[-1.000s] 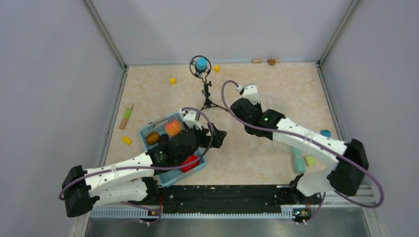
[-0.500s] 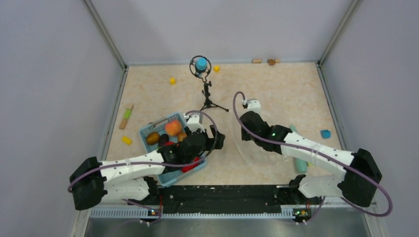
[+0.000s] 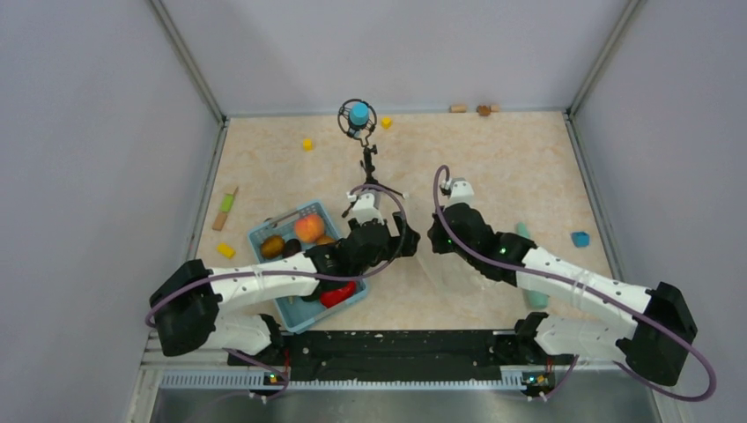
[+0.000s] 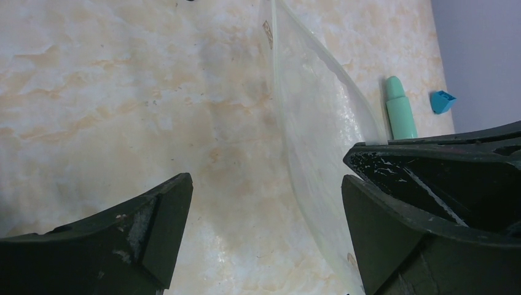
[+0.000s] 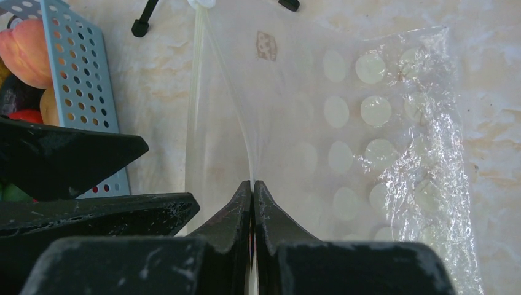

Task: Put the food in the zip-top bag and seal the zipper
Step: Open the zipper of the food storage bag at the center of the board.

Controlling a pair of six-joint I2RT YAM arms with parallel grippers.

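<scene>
Right fingers [image 5: 248, 200] clamp the mouth edge of the clear polka-dotted plastic bag [image 5: 368, 141] on the beige surface [image 3: 493, 159]. Left fingers [image 4: 147, 215] stand apart beside it. Toy food [image 3: 308, 227] sits in the light blue perforated basket [image 5: 80, 80]; black tripod legs [image 5: 142, 24] stand just beyond.

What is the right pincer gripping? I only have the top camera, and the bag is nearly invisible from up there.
Observer: The right pincer is shut on one lip of the zip-top bag, right at the zipper.
Operator: Where is the left pincer relative to the bag?
Observer: The left pincer is wide open, and the bag's raised edge runs between its fingers, nearer one finger than the other.
Operator: Is anything inside the bag yet?
Observer: No. In the right wrist view, no food shows through the dotted plastic.
</scene>
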